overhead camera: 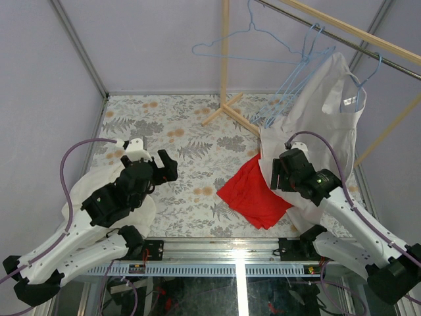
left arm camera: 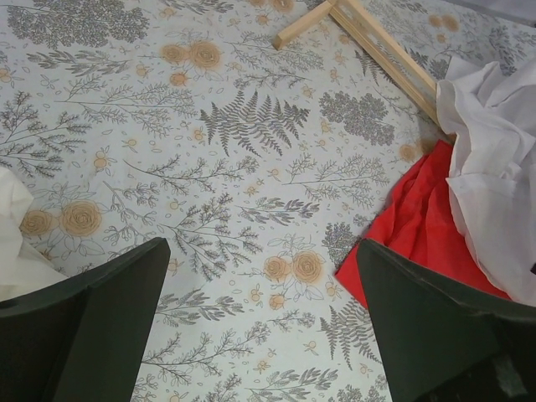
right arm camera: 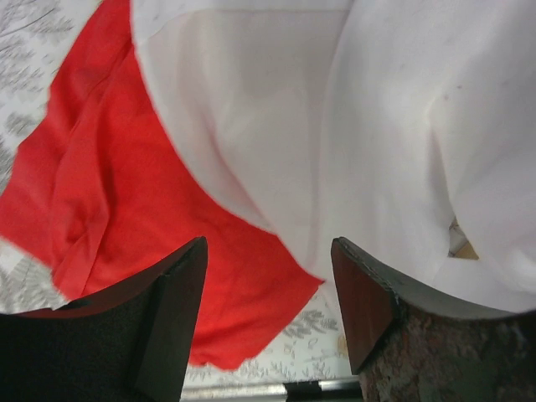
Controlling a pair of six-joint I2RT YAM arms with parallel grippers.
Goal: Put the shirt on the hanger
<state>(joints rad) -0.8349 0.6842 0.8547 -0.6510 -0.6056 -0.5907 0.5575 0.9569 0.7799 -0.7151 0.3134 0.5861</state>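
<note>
Scene at the garment rack. The large white collared shirt of thin fabric (overhead camera: 325,118) hangs at the right. Its neck and small printed tag (overhead camera: 348,102) are up by a light blue wire hanger (overhead camera: 360,85) on the rail of the pale wooden rack (overhead camera: 225,59). Its lower folds trail down to the floral-printed tabletop (overhead camera: 184,125) and overlap the crumpled red cloth (overhead camera: 253,191). Whether both shoulders sit on the wire cannot be told from here.

The right gripper (overhead camera: 279,172) faces the hem with its jaws partly apart and nothing between them. Its wrist view shows mostly white fabric and red cloth beyond the fingertips. The left gripper (overhead camera: 161,172) stands spread wide and empty over bare tabletop, above a creamier off-white garment (overhead camera: 82,191).

Handling, as a judgement: the shirt looks light, limp and semi-sheer, with the red showing faintly through it. It will sag, fold and slide on the smooth wire rather than keep its shape. The collar and shoulder seams, being doubled cloth, look the firmest places to pinch. A grip on the loose hem would probably only gather slack. Care is needed not to catch the red cloth lying under that hem. The hanger wire is thin and springy and likely to swing when nudged.
</note>
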